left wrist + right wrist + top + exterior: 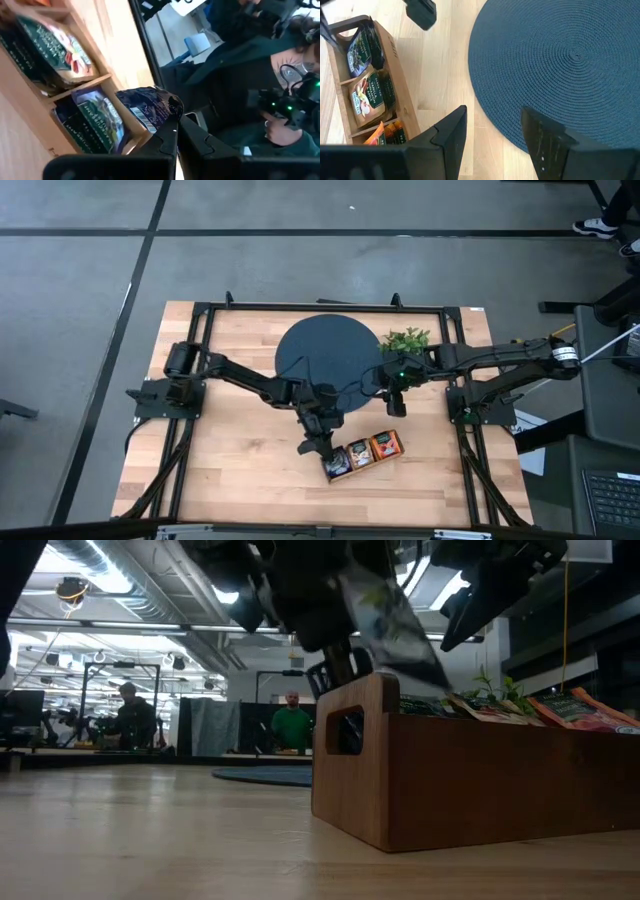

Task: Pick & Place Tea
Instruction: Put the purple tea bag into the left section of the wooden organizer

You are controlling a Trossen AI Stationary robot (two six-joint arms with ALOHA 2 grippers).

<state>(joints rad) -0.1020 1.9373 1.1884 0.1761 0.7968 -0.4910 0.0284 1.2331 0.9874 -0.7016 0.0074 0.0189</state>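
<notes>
Left gripper [323, 448] is over the end compartment of the wooden tray [363, 451], fingers [167, 142] pinched on one corner of a dark navy tea sachet [150, 107]. Sachet hangs tilted above that compartment, just beside the other dark sachets [92, 120] standing in it. A corner pinch makes sense: it's flat and packed edge-up, so only the top edge is reachable. Can't tell from the wrist view whether its lower edge has cleared the tray wall; looks mostly out.

Right gripper [492, 132] hovers with jaws spread and empty over the near edge of the round blue woven mat [570, 65], beside the tray. It is waiting.

Middle compartment holds beige sachets [367, 97], far one orange-red sachets [387, 134]. Green plant [405, 339] sits at the mat's right edge, close beside it. Likely drop spot is the tray's end compartment; the main obstruction is the tray's end handle [345, 725] near the left fingers.
</notes>
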